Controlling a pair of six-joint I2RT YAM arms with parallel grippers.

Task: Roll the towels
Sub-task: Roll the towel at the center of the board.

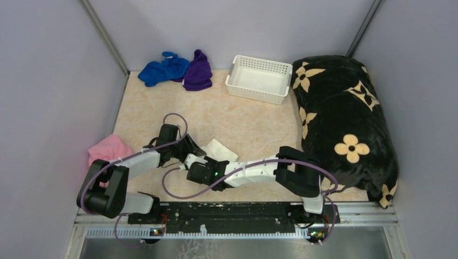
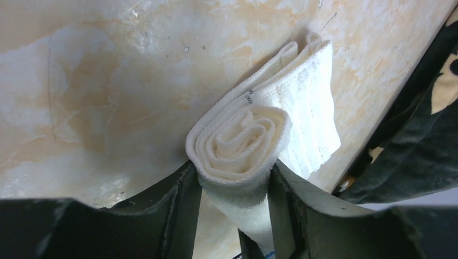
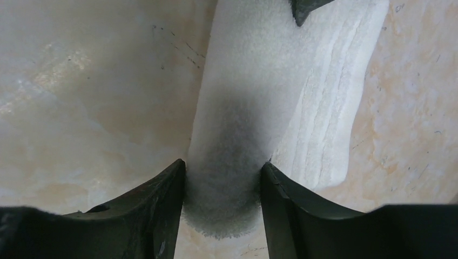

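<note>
Near the front middle of the marbled beige table (image 1: pixel 248 121), the cream-white towel (image 1: pixel 220 150) lies partly rolled, and both arms meet over it. The left gripper (image 2: pixel 232 186) has its jaws closed onto the rolled end — the left wrist view shows the spiral of cloth layers pinched between the two dark fingers (image 2: pixel 181 199), with the unrolled tail stretching away across the tabletop. The right gripper (image 3: pixel 222 186) clamps the same roll from the other side, its fingers (image 3: pixel 162 199) pressing into the soft cloth. At the back left of the table the bright blue towel (image 1: pixel 162 69) and the dark purple towel (image 1: pixel 198 72) sit bunched and touching — both unrolled. A white plastic basket (image 1: pixel 259 79) stands beside them, next to the black flowered blanket (image 1: pixel 345 121) along the right side. A pink cloth (image 1: pixel 108 150) lies at the left edge.
</note>
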